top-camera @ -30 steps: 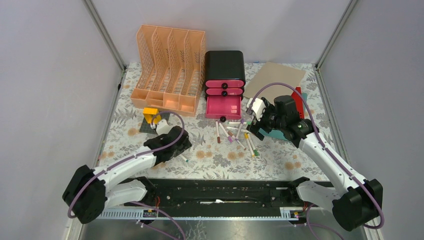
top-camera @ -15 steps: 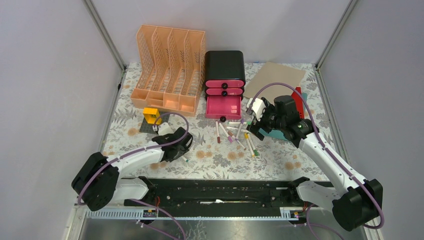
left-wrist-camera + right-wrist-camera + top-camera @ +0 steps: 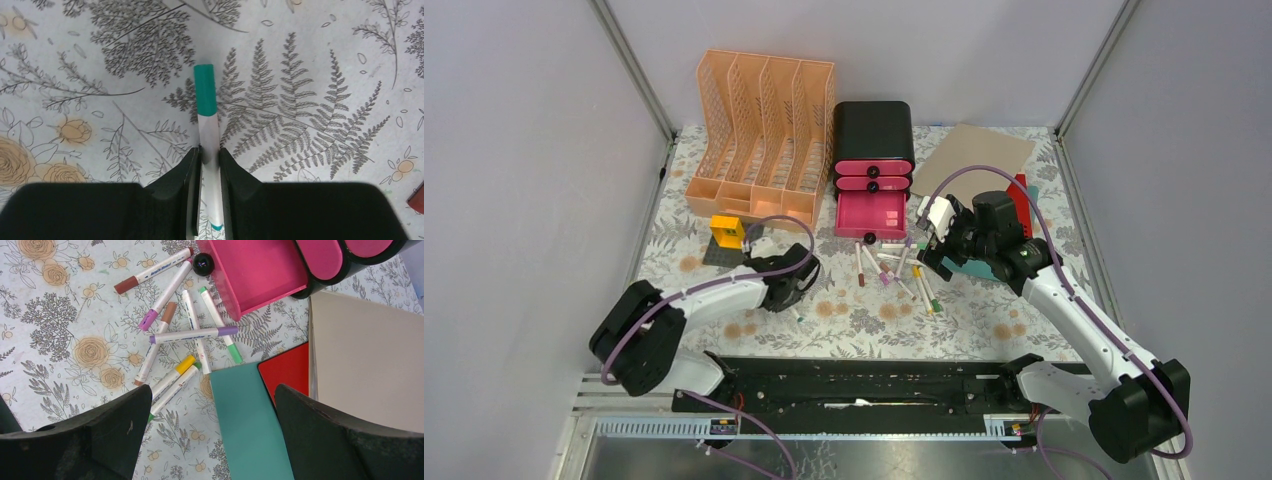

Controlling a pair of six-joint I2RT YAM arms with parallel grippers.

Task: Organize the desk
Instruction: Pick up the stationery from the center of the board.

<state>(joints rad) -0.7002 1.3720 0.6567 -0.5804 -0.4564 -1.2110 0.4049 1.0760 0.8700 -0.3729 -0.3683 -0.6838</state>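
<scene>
The desk (image 3: 864,322) is a fern-and-flower cloth. My left gripper (image 3: 796,290) is low over its near left part. In the left wrist view this gripper (image 3: 210,156) is shut on a white marker with a teal-green cap (image 3: 205,95). The marker lies on the cloth, cap pointing away from the fingers. My right gripper (image 3: 929,248) hovers open, wide apart, over a loose pile of several markers (image 3: 187,335) and the edge of a teal book (image 3: 250,430). Nothing sits between its fingers (image 3: 125,430).
An orange file rack (image 3: 764,130) and a black drawer box (image 3: 873,125) stand at the back; the bottom pink drawer (image 3: 260,270) is pulled out. A red book (image 3: 290,370) and a tan sheet (image 3: 365,365) lie right. A yellow block (image 3: 727,230) sits on a dark pad left.
My left arm has come down, and its jaws have closed onto the green-capped marker. The right arm and the marker pile have not moved.
</scene>
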